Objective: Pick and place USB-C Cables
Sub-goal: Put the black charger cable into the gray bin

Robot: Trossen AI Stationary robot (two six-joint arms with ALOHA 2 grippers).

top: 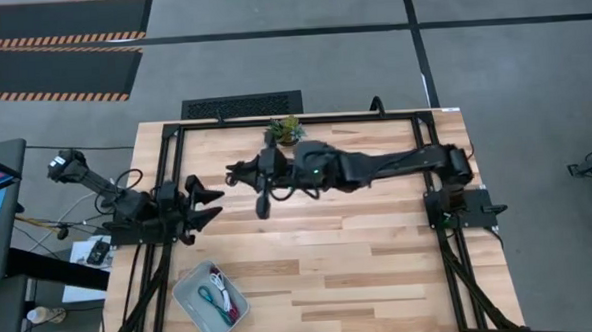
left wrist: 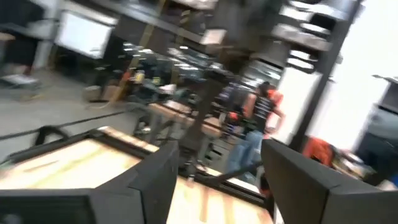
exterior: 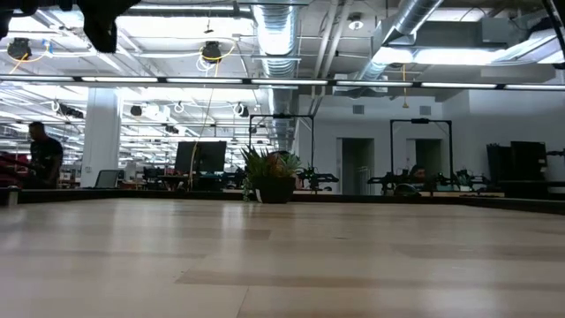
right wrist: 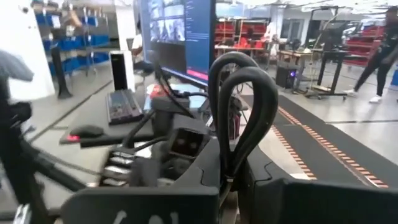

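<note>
My right gripper (top: 240, 173) reaches in from the right and hovers over the table's far middle, near the potted plant (top: 286, 129). It is shut on a black USB-C cable (right wrist: 244, 106), which in the high view is a dark strand (top: 262, 199) beside the gripper. A grey tray (top: 187, 309) sits at the near left edge. Teal, dark red and white-pink cables (top: 222, 294) lie in it. My left gripper (top: 205, 200) waits open at the table's left, above the tray's far side; in its wrist view (left wrist: 217, 183) nothing is between the fingers. My right gripper (right wrist: 239, 193) pinches the black cable between its two fingers at the base of a folded loop (right wrist: 239, 165). The doubled strands rise out of the fingers, and the bend of the loop (right wrist: 239, 65) stands free. The cable is lifted clear of the table.
The potted plant (exterior: 269, 177) stands at the far edge. A black frame (top: 274, 120) borders the wooden top along its far and side edges. Bare wood (top: 361, 273) spreads across the near middle and right. People and shelving show in the room beyond.
</note>
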